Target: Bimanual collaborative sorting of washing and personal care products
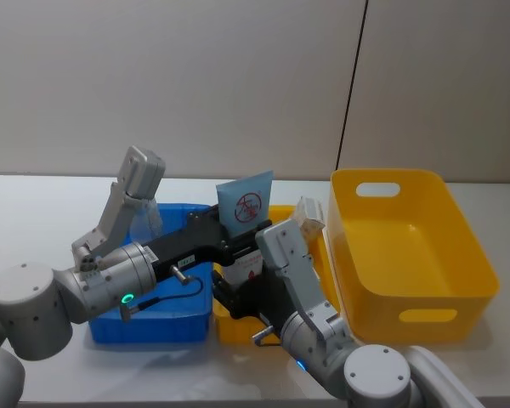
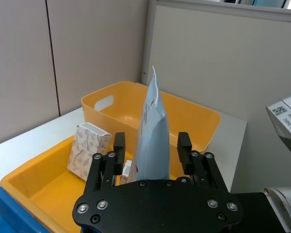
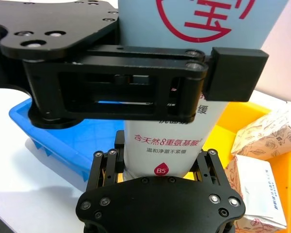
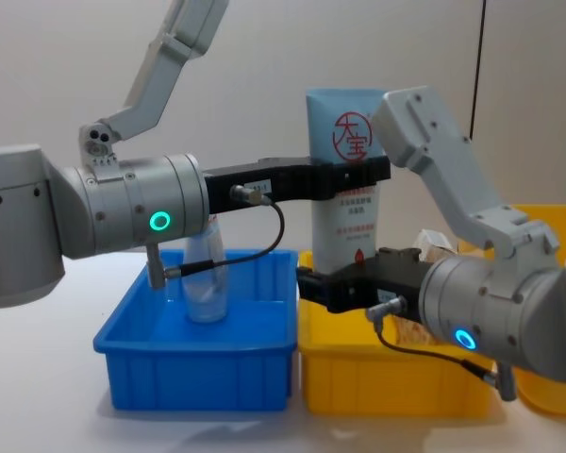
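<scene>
The tall pale-blue tube [image 4: 344, 142] with the red round logo stands upright above the small yellow bin [image 4: 387, 377]. My left gripper [image 2: 151, 141] straddles its upper part, open, with a small gap on each side between its fingers [image 2: 119, 148] and the tube [image 2: 153, 126]. My right gripper [image 3: 160, 160] is shut on the tube's lower end [image 3: 165, 145]. Two white-and-orange cartons [image 3: 266, 131] [image 3: 257, 191] lie in the small yellow bin. A smaller translucent tube [image 4: 206, 283] stands in the blue bin [image 4: 198, 373].
The blue bin [image 1: 153, 327] sits at the left and the small yellow bin [image 1: 238, 330] beside it in the middle. A large yellow bin [image 1: 408, 293] stands at the right. Grey partition walls rise behind the white table.
</scene>
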